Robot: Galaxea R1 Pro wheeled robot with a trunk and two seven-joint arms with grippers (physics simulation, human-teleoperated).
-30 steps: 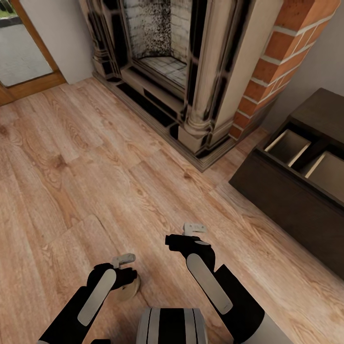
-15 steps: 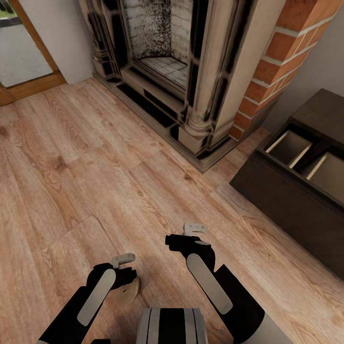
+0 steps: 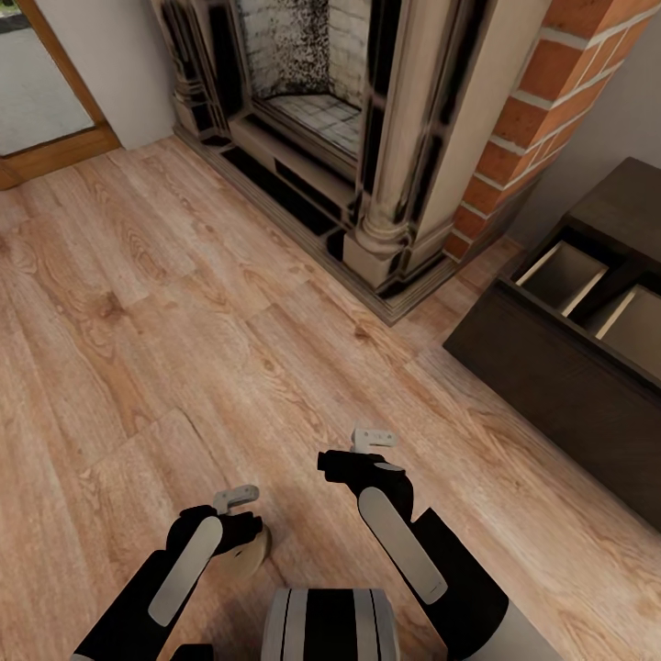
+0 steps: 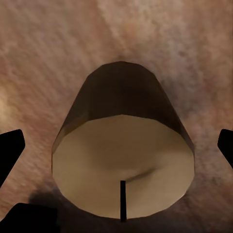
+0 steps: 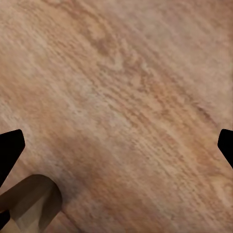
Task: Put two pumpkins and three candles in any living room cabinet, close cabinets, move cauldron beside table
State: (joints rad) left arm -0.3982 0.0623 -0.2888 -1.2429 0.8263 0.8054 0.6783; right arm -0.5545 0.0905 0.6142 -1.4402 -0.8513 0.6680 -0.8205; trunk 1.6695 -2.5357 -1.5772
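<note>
A stubby candle (image 4: 121, 165) with a pale top, a dark wick and olive-tan sides sits right under my left gripper (image 3: 240, 525). The two black fingertips (image 4: 10, 148) stand wide apart on either side of it without touching it, so the gripper is open. In the head view the candle (image 3: 250, 554) peeks out below that gripper, low over the wooden floor. My right gripper (image 3: 372, 442) hangs open over bare planks, and a tan edge of the candle (image 5: 29, 206) shows in its wrist view. The dark-brown cabinet (image 3: 542, 367) stands at the right with two drawers (image 3: 565, 274) pulled open, their pale insides bare.
A stone fireplace (image 3: 367, 147) with a raised hearth stands straight ahead. A red-brick column (image 3: 542, 119) rises between it and the cabinet. A doorway (image 3: 41, 92) with a wooden threshold is at the far left. Wooden floor (image 3: 184, 303) stretches between me and the hearth.
The whole head view has shifted slightly, so fireplace and cabinet sit a little higher in the picture. Both arms and the candle keep their places relative to me.
</note>
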